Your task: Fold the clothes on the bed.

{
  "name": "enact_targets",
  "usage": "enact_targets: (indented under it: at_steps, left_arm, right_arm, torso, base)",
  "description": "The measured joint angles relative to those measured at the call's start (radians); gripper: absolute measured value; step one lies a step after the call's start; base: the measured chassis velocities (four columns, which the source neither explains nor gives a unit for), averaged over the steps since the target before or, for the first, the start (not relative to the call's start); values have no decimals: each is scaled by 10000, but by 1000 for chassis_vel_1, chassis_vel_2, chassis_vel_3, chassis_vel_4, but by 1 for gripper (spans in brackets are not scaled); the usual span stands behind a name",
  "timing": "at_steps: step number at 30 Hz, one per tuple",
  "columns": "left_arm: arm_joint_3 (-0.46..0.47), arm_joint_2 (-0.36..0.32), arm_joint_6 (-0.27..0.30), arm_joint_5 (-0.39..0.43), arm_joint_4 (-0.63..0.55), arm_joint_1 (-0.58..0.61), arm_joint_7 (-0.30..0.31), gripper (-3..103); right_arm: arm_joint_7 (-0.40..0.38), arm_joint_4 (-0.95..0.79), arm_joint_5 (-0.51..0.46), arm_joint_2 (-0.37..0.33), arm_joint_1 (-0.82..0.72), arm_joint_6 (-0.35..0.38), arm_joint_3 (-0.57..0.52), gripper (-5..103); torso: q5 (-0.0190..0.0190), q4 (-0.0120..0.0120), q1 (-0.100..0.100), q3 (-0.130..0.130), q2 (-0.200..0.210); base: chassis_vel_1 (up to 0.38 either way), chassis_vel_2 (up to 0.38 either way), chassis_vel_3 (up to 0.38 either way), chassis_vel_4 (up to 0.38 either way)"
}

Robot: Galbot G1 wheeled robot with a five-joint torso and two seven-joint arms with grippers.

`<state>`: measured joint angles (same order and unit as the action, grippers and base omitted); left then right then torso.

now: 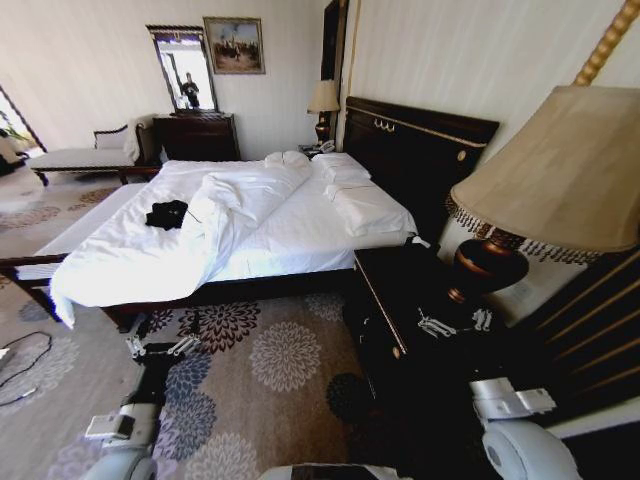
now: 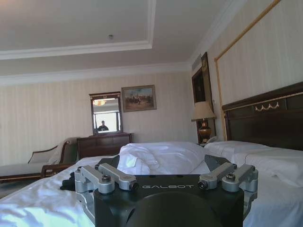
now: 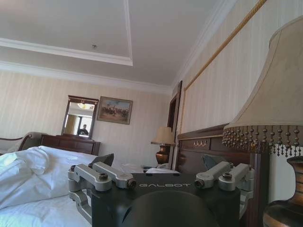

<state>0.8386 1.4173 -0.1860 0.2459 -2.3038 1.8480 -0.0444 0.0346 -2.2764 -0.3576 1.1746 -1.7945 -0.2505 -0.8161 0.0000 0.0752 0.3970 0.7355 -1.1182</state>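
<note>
The bed occupies the middle of the head view, running from the near-left carpet to the dark headboard at the far right. A white duvet lies bunched and folded back across the left half of the bed, its edge hanging over the near-left corner. White pillows rest against the headboard.

The nightstand stands near right, just beside the bed, and carries a lamp with a large beige shade.

The black T-shirt lies crumpled on the duvet at the left side of the bed, well apart from both arms.

The left hand hangs low at near left over the floral carpet, short of the bed edge; in the left wrist view its fingers are spread wide and hold nothing. The right hand sits over the nightstand, near the lamp base; in the right wrist view its fingers are also spread wide and empty.
</note>
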Motion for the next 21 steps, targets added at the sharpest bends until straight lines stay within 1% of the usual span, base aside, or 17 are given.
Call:
enact_targets:
  at_steps: [6,21]
  left_arm:
    - [-19,40,-88,-142,89,-21,-19,100]
    - [-81,133,-251,-420,344,-97,-25,100]
  right_arm:
    - [-3,12,2,7,2,-16,8,100]
    - [-40,66,44,60,13,-57,23,100]
  torso:
    - [0,0,29,38,-69]
    - [0,0,32,42,-72]
  base:
    - [0,0,0,0]
    - [0,0,0,0]
